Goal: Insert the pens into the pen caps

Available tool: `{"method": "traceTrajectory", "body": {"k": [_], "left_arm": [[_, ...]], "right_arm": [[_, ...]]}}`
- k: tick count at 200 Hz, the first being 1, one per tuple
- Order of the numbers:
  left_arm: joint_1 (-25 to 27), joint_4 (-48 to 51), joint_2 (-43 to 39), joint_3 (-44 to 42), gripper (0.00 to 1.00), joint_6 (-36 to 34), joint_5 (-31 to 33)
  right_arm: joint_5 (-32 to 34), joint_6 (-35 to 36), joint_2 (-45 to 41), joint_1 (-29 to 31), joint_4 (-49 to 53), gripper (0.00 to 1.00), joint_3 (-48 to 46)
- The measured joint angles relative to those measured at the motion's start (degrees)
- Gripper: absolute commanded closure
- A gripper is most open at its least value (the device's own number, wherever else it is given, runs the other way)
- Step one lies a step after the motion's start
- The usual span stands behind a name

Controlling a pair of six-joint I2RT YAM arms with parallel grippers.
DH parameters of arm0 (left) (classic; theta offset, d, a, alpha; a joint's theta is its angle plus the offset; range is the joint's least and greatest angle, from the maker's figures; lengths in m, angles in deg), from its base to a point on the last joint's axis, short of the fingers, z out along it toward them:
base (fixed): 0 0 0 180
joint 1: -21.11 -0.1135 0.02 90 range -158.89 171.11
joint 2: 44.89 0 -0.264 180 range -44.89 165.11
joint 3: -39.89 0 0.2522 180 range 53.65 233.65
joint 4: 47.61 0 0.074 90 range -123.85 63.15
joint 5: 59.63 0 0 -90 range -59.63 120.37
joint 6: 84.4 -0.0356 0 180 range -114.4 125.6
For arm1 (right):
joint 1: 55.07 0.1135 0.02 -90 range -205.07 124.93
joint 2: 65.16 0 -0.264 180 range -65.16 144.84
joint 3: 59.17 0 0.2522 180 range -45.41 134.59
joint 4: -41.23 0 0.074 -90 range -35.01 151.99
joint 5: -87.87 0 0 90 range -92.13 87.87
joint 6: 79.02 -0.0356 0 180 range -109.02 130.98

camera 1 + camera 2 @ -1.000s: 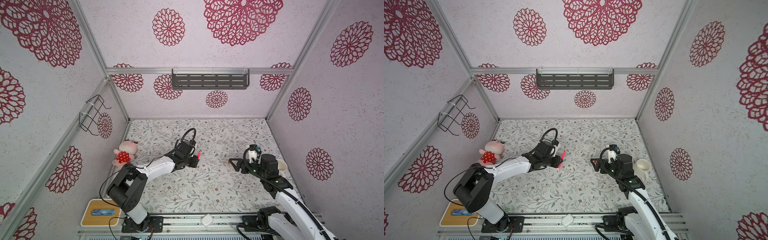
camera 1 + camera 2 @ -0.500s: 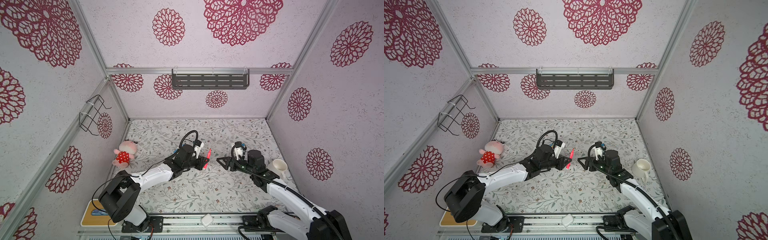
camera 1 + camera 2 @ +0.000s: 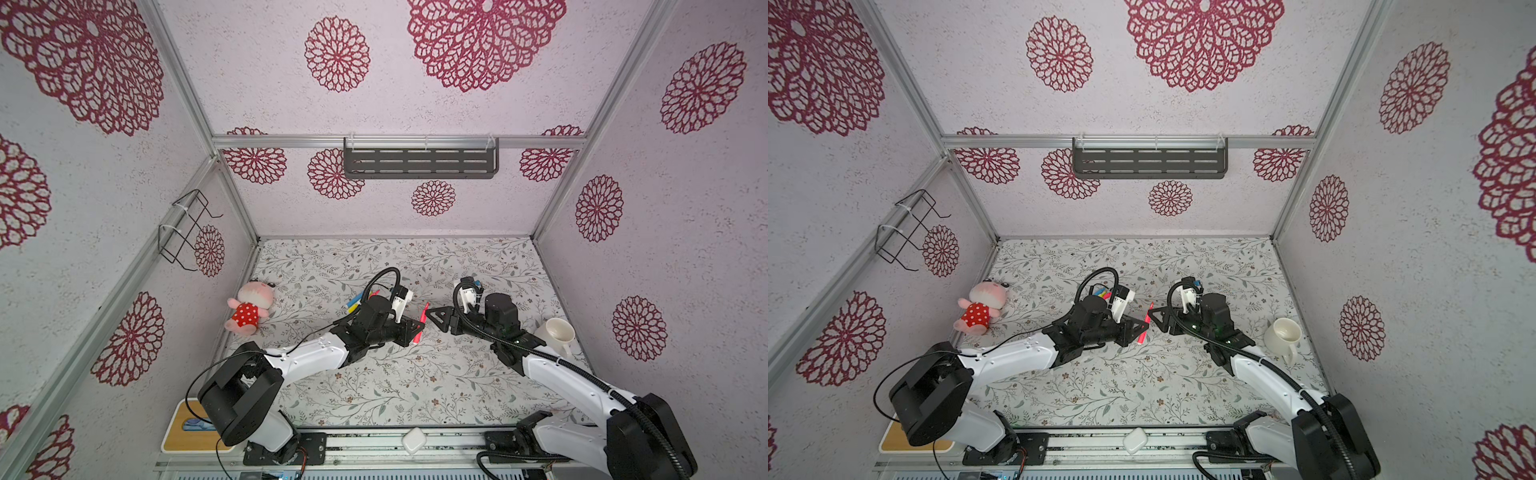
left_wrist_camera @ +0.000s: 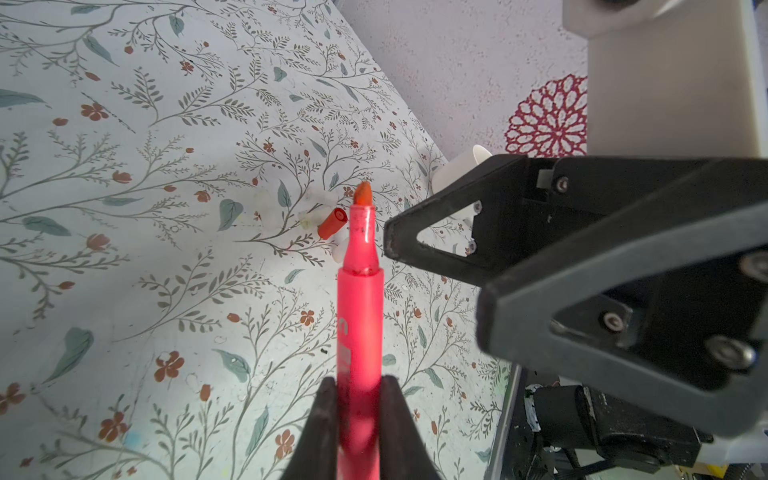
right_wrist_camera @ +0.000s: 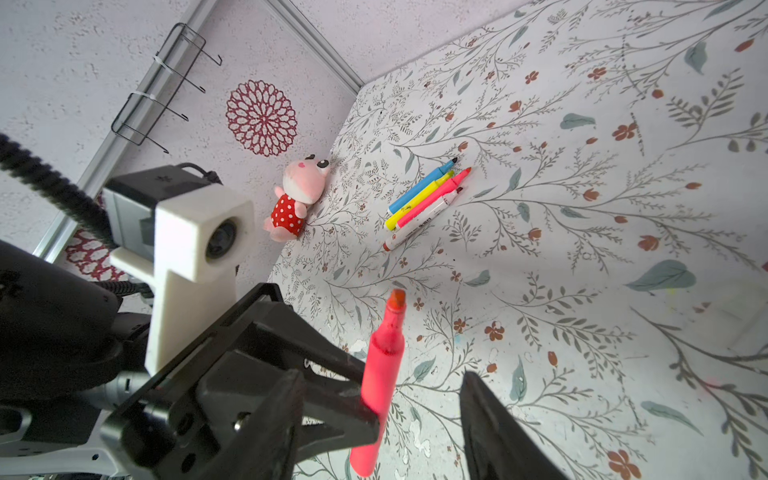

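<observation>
My left gripper (image 4: 359, 390) is shut on a pink-red pen (image 4: 359, 311), uncapped, orange tip pointing away from the jaws. In both top views it holds the pen (image 3: 421, 324) above the table's middle. My right gripper (image 5: 382, 376) faces it, open, its fingertips just short of the pen. A red pen cap (image 4: 332, 222) and whitish pen caps (image 4: 308, 216) lie on the table beyond the pen's tip. Several more pens (image 5: 419, 199), blue, yellow, pink and white, lie together behind the left arm (image 3: 355, 303).
A white mug (image 3: 557, 332) stands at the right, close to the right arm. A pink plush toy (image 3: 249, 307) lies by the left wall. A wooden tray (image 3: 183, 432) sits at the front left corner. A dark shelf (image 3: 419, 162) hangs on the back wall.
Both arms have come together at the middle: the left carried the pen rightward, the right moved left from beside the mug. The right jaws have narrowed just short of the pen.
</observation>
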Motion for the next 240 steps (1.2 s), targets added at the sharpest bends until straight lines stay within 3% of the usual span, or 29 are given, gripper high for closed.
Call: {"method": "traceTrajectory", "body": {"k": [44,75,119,189,195,218,240], "left_arm": [[0.37,-1.03,-0.04,-0.02,0.85,0.09,0.13],[0.63,-1.18,-0.44,-0.07,0.84,0.09,0.20],[1.09,-2.21,-1.18,-0.09,0.84,0.09,0.15],[1.14,-2.69,-1.18,-0.11,0.84,0.09,0.48],[1.14,-2.80,-1.18,-0.11,0.81,0.09,0.50],[1.18,-3.34,-1.18,-0.11,0.55,0.44,0.37],[1.38,-3.32,-1.18,-0.11,0.51,0.22,0.07]], "right_arm": [[0.72,-0.76,2.40,0.79,-0.96,0.44,1.03],[1.46,-1.20,3.48,1.44,-1.14,0.55,1.44],[2.21,-1.49,3.85,2.47,-1.57,0.61,1.44],[1.92,-2.43,3.82,3.34,-2.62,0.97,1.92],[1.88,-2.34,3.74,3.41,-2.78,0.98,1.90],[1.95,-2.29,3.26,3.52,-3.13,0.98,1.90],[2.08,-2.29,2.23,3.56,-3.34,0.97,1.90]]}}
